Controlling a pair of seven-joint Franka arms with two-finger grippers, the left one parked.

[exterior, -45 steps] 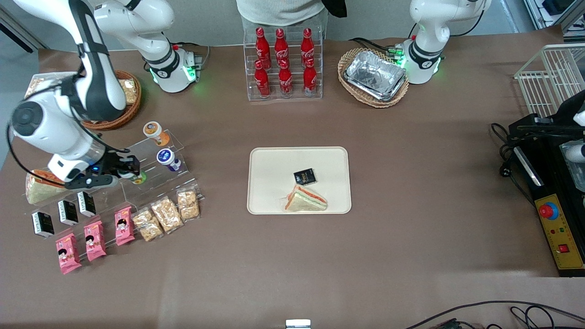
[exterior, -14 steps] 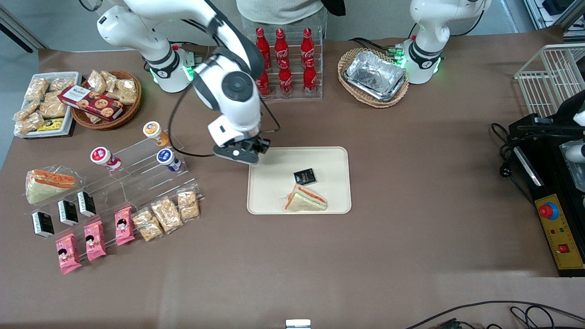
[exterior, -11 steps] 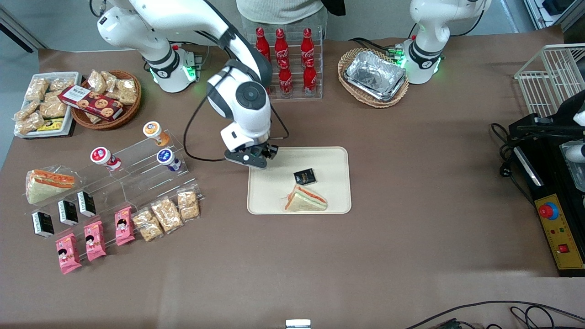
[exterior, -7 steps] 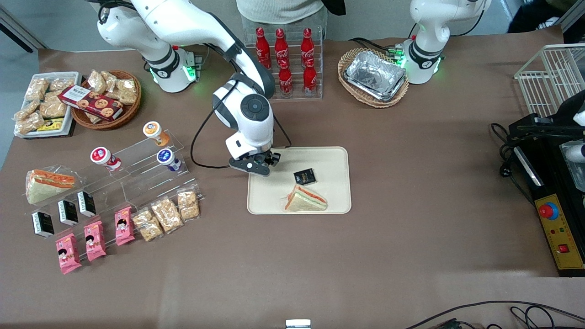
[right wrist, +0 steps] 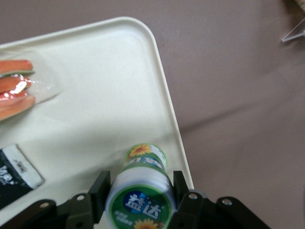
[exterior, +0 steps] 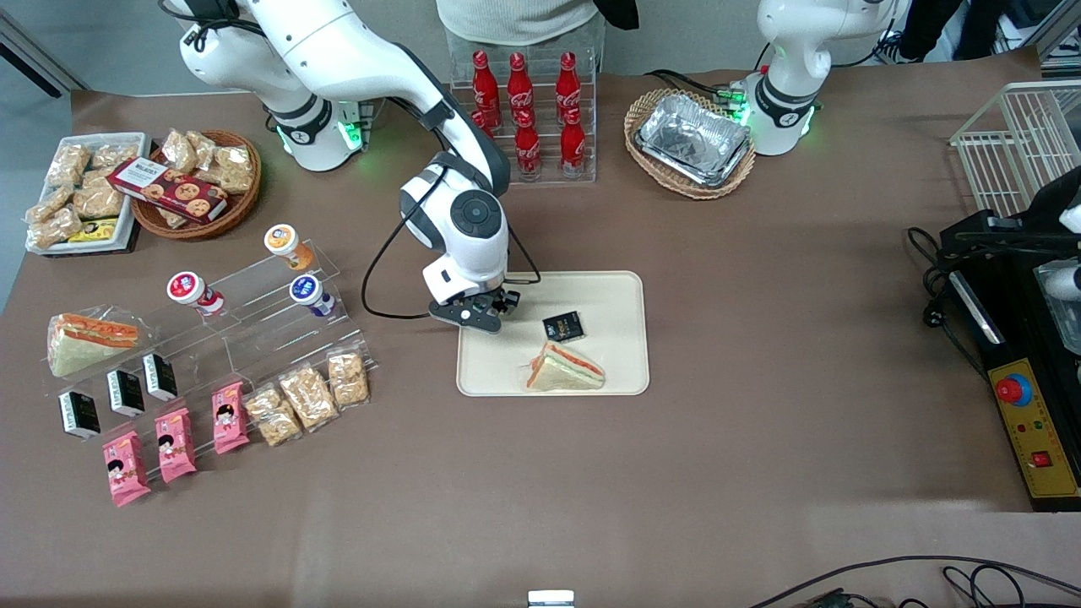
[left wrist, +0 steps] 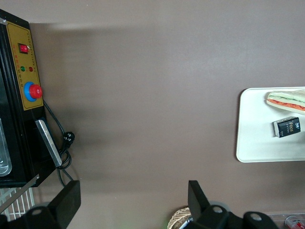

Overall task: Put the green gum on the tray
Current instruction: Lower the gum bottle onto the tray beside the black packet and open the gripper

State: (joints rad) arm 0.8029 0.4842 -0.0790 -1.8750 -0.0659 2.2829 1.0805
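Gripper (right wrist: 139,191) clasps round green gum (right wrist: 141,199) above smooth tray (right wrist: 95,95).

Right arm reaching downward, gripper (exterior: 486,317) low, jaws clamped on gum tub

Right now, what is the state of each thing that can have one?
Round green-lidded gum tub: held between the jaws, over the tray's edge.
Right gripper: shut on the tub, above the tray.
Flat cream-beige plastic tray: holds a sandwich and a packet.
Triangular wrapped sandwich: lying on the tray.
Small black packet: lying on the tray.

Overhead front view; two downward wrist close-ups
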